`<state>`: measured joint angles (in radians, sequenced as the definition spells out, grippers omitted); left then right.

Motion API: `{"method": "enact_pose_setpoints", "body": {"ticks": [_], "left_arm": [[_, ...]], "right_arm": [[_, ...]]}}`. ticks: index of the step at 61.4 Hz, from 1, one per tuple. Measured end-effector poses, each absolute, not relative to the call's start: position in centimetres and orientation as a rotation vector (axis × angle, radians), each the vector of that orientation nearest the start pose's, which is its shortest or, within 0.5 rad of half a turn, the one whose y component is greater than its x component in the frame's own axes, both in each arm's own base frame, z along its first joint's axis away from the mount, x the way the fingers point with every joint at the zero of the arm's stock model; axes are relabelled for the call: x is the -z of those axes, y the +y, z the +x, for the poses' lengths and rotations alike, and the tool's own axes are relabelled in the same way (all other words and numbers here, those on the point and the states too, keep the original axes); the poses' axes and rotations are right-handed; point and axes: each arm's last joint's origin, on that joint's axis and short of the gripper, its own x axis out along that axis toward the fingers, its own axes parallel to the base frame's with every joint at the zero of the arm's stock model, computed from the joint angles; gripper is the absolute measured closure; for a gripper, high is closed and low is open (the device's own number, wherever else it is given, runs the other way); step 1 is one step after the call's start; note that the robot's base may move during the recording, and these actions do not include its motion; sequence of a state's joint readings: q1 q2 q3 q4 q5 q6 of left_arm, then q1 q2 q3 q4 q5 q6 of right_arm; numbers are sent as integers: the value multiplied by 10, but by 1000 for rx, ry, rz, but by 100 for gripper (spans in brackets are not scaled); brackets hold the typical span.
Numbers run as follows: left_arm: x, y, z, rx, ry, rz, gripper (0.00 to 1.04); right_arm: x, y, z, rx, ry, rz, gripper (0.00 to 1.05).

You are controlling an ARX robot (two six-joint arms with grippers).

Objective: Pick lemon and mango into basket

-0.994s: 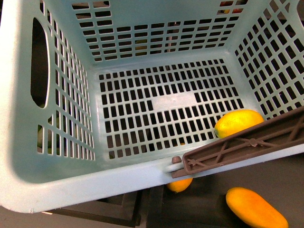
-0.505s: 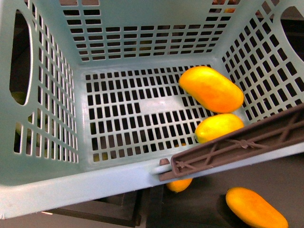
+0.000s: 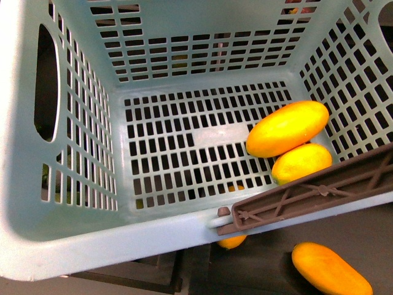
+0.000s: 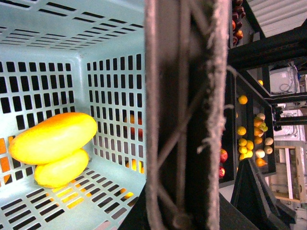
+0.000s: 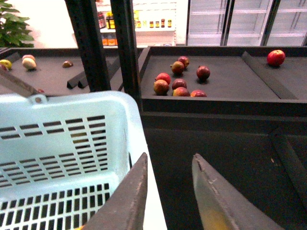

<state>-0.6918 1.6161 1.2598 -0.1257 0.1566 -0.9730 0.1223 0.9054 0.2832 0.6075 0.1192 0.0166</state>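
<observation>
Both fruits are in. The mango (image 3: 287, 128) and the lemon (image 3: 302, 162) sit on the slotted floor of the basket (image 3: 73, 246), in the near corner by its right wall. They're touching, with the mango lying slantwise just behind the lemon. The lemon's near edge is hidden behind the brown handle (image 3: 307, 200), which lies folded across that corner of the rim. The left wrist view shows the same pair, mango (image 4: 53, 136) pressed against lemon (image 4: 61, 167), close to a slotted wall. Most of that view is just the handle (image 4: 187, 115) right up against the lens. The dark wedges (image 4: 249, 191) beside it might be the left hand's fingers, but honestly I can't tell whether that hand is clamped or spread. The right hand (image 5: 169, 158) is easier: fingers spread apart, nothing between them, hanging over the outer edge of the basket's rim (image 5: 72, 110). Outside the basket in the front view, another long yellow-orange fruit (image 3: 331, 269) lies on the dark surface below the near rim. A smaller yellow-orange one (image 3: 232, 241) peeks out from under that rim. Past the right hand there's a dark tray (image 5: 225, 76) with a bunch of red fruits (image 5: 177, 81), well apart from the basket.
</observation>
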Motion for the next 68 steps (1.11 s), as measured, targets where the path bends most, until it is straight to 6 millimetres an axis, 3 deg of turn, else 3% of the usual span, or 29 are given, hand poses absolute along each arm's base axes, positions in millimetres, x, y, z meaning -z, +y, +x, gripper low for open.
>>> {"method": "enact_pose_setpoints", "body": {"ticks": [5, 23, 57, 68], "left_arm": [[-293, -238, 280, 524, 833, -764, 100], [-293, -238, 281, 524, 833, -765, 100], [-293, -238, 281, 522, 831, -764, 100], [-293, -238, 281, 522, 832, -764, 100]], "right_arm": [[-208, 16, 177, -7, 12, 5, 103], [-190, 0, 154, 2, 8, 5, 103], [-171, 0, 127, -2, -5, 4, 103], [-173, 0, 120, -2, -18, 4, 103]]}}
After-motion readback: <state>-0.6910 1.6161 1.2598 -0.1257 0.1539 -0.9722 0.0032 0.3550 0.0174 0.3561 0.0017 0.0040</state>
